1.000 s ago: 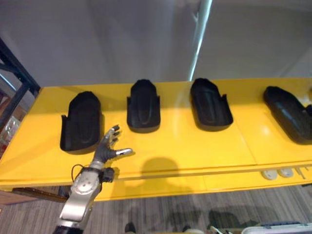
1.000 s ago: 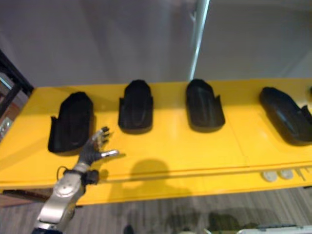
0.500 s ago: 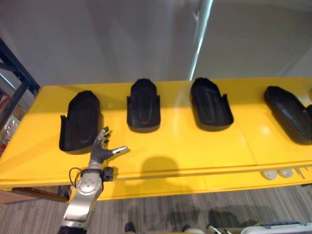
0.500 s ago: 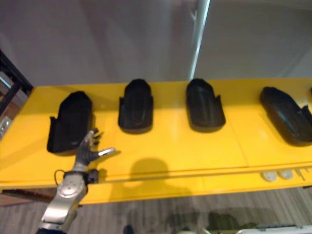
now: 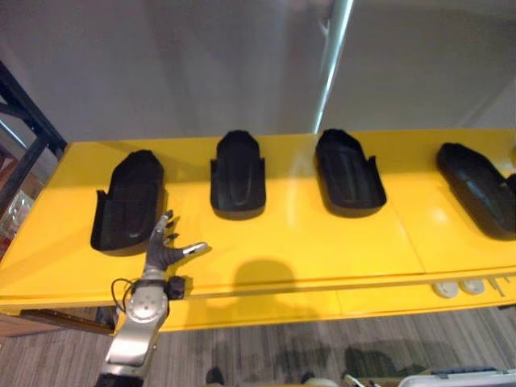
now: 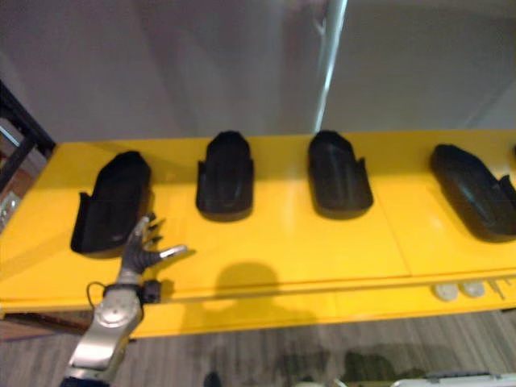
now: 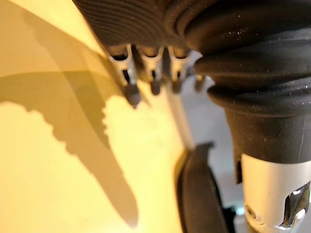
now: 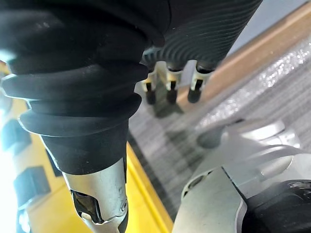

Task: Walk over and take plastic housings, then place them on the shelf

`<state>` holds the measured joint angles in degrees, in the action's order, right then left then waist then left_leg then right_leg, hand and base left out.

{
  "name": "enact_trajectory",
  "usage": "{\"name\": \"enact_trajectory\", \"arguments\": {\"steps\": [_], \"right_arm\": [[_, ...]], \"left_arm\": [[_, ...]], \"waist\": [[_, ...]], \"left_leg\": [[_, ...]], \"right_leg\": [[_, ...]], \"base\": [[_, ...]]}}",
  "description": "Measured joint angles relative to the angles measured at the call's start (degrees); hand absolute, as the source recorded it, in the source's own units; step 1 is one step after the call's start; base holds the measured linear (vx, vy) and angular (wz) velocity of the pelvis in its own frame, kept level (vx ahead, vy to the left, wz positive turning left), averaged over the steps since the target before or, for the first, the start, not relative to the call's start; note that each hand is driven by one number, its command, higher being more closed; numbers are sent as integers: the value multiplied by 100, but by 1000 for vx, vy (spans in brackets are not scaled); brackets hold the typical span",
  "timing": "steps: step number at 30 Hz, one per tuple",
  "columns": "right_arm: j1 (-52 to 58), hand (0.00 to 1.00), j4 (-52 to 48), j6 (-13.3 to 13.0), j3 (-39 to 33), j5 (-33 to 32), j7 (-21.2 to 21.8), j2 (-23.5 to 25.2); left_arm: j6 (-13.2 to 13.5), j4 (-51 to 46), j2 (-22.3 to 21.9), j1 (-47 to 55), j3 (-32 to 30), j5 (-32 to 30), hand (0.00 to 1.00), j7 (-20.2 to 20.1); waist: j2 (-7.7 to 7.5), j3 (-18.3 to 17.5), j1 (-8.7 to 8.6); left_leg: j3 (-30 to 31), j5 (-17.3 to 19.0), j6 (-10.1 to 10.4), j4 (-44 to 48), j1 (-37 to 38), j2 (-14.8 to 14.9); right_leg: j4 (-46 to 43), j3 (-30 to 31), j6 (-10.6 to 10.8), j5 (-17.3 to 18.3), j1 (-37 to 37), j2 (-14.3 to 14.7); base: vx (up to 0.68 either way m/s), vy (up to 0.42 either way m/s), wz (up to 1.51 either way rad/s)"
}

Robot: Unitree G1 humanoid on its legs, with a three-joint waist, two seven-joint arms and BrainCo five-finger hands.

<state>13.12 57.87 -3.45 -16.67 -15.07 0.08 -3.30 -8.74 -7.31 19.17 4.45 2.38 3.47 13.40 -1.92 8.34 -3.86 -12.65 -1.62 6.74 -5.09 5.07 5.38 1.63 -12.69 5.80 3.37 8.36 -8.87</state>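
— Starting with the eye views?
— Seeing four black scooped housings (image 5: 237,173) lying well apart along the yellow shelf (image 5: 322,242), leaving bare room toward its front edge; left hand (image 5: 165,248) hovering spread just beside the leftmost housing (image 5: 129,205).
— Moving to wrist views?
— Showing left fingers (image 7: 131,92) straight over the shelf, a housing near; right hand (image 8: 171,82) hanging relaxed, holding nothing, above floor (image 8: 165,145).

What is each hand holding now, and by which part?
Nothing. The left hand is open beside the leftmost housing; the right hand hangs open, empty.
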Motion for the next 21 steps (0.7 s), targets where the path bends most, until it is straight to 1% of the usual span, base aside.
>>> {"name": "enact_trajectory", "arguments": {"steps": [3, 5, 6, 7, 8, 9, 10, 11, 13, 14, 16, 17, 18, 19, 20, 21], "right_arm": [[0, 0, 0, 7, 2, 6, -6, 2], [0, 0, -2, 138, 3, 21, -156, 8], [-1, 0, -4, 155, 2, 19, -199, 8], [-11, 0, -6, 194, -3, 14, -379, 10], [-11, 0, -1, 220, -16, 4, -634, 16], [-7, 0, -1, 220, -36, -4, -771, 24], [-5, 0, -1, 218, -82, -136, -1105, 39], [-6, 0, -2, 218, -137, -223, -1256, 48], [-14, 0, -31, 189, -507, -486, -1885, 89], [-14, 0, -47, 177, -598, -522, -2024, 93], [-12, 0, -139, -65, -933, -602, -2587, 117], [-12, 0, -166, -113, -1012, -615, -2706, 116], [-9, 0, -307, -255, -1180, -660, -2963, 131], [19, 0, -477, -365, -1319, -669, -3166, 141], [38, 0, -552, -435, -1382, -667, -3256, 148], [71, 0, -659, -555, -1456, -656, -3431, 139]], "left_arm": [[16, 37, -1, -9, 0, 0, 0, 6], [57, 115, -3, -36, 0, 0, 0, 18], [76, 135, -3, -46, 0, 1, 0, 27], [120, 153, -3, -63, 0, 7, 0, 36], [221, 184, -3, -60, 1, 29, 0, 35], [275, 191, -4, -56, 1, 57, 0, 35], [417, 189, -4, -57, 9, 111, 0, 36], [508, 187, -4, -58, 14, 120, 0, 38], [858, 129, -4, -111, 66, 219, 0, 131], [943, 97, -4, -124, 71, 289, 0, 159], [1310, -106, -23, -151, 75, 333, 0, 350], [1395, -194, -61, -155, 69, 333, 0, 422], [1593, -356, -147, -174, 68, 332, 0, 573], [1725, -472, -218, -228, 80, 333, 0, 671], [1790, -511, -237, -258, 88, 332, 0, 708], [1914, -571, -275, -302, 106, 321, 0, 846]], "waist": [[-11, 6, 0], [-54, 28, 1], [-60, 28, 1], [-67, 27, 1], [-75, 31, -1], [-78, 31, -1], [-85, 29, -3], [-86, 27, -4], [-85, 27, -5], [-84, 26, -6], [-83, -6, -11], [-78, -28, 13], [-61, -55, 7], [-44, -104, -22], [-38, -146, -39], [-23, -249, -42]], "left_leg": [[-1, 0, 0, 0, 28, 0], [-13, 1, 1, -4, 85, 1], [-13, 1, 1, -4, 85, 2], [-15, 1, 1, -5, 84, 1], [-22, 1, 1, -5, 82, 0], [-24, 2, 1, -5, 82, -1], [-32, 4, 0, -5, 81, 0], [-35, 5, -1, -5, 82, 0], [-50, 10, -3, -4, 83, 1], [-57, 13, -1, -4, 85, 2], [-176, 23, 4, -4, 85, 13], [-252, 23, 4, -3, 80, 14], [-335, 23, 5, -2, 87, 12], [-370, 21, 5, 0, 91, 10], [-384, 20, 5, 1, 89, 13], [-450, 20, 5, 1, 84, 33]], "right_leg": [[3, -1, 0, 0, 36, 0], [13, 1, -3, 3, 89, 2], [13, 1, -3, 2, 89, 2], [12, 1, -2, 2, 86, 1], [12, 5, -2, 2, 80, -3], [12, 7, -2, 2, 78, -3], [12, 11, -2, 2, 74, -3], [12, 14, -2, 2, 74, -3], [15, 27, 2, -1, 70, -3], [16, 34, 5, -3, 69, -2], [3, 175, 41, -31, 19, 5], [-6, 231, 55, -43, -29, 4], [-8, 329, 80, -65, -51, -1], [-9, 359, 80, -76, -65, -4], [-11, 373, 76, -81, -77, -2], [-39, 430, 74, -87, -131, 13]], "base": [[0, 0, 0], [0, 0, 0], [0, 0, 0], [0, 0, 0], [0, 0, 0], [0, 0, 0], [0, 0, 0], [0, 0, 0], [0, 0, 0], [0, 0, -6], [2, 2, -19], [17, 10, -32], [23, 11, -28], [20, 5, -18], [7, -7, -16], [0, -10, -23]]}}
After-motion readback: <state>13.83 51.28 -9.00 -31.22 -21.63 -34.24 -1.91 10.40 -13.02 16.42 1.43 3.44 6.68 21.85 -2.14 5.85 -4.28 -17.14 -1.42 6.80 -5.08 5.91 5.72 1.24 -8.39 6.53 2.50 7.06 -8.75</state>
